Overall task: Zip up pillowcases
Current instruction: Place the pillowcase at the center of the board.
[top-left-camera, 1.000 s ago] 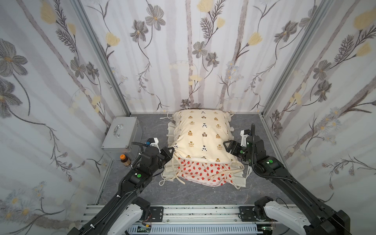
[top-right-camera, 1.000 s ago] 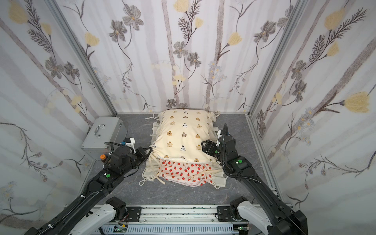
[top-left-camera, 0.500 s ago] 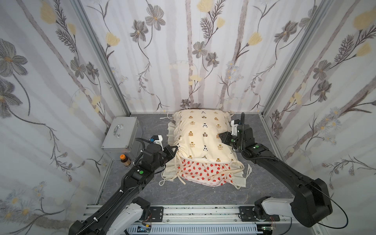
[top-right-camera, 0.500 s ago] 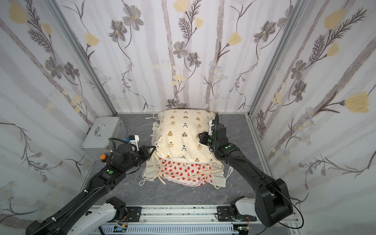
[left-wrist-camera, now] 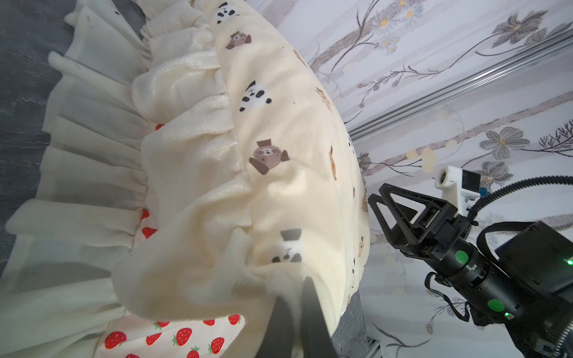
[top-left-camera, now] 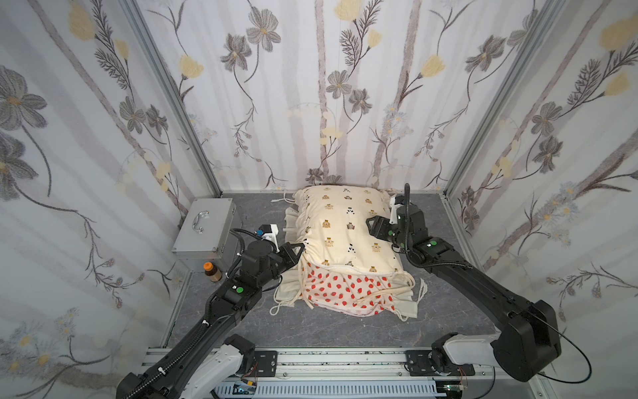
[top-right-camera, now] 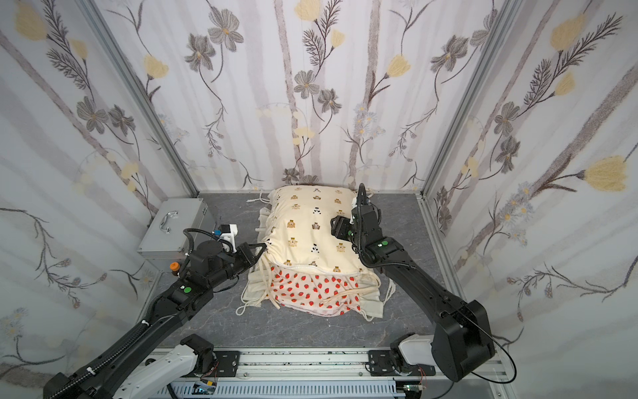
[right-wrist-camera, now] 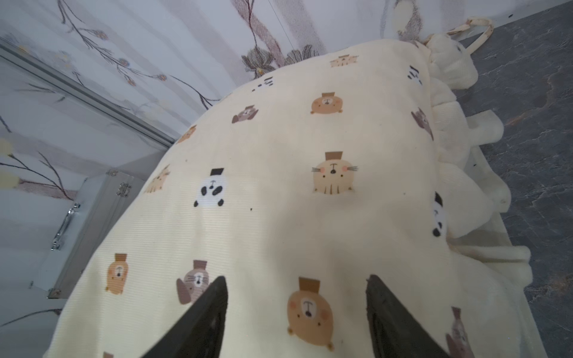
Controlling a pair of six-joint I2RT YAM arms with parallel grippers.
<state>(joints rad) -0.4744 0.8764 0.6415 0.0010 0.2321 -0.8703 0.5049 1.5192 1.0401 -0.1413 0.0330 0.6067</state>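
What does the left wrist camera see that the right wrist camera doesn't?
Only the left wrist camera shows the strawberry pillow and the left gripper pinching the bear pillow by its ruffle. Only the right wrist camera shows the grey metal case. Both show the bear pillow, the open right gripper and the flowery wall.

You get bright, soft and even light in both top views, without glare; the grey floor [top-left-camera: 328,328] carries only weak shadows close to the bear pillowcase [top-left-camera: 345,228]. In the left wrist view the left gripper [left-wrist-camera: 294,288] stands very near to the lens and is blurred, while the cloth farther away is sharp. In the right wrist view the right gripper [right-wrist-camera: 296,279] is slightly soft too, and a pale shadow lies on the pillowcase before it.
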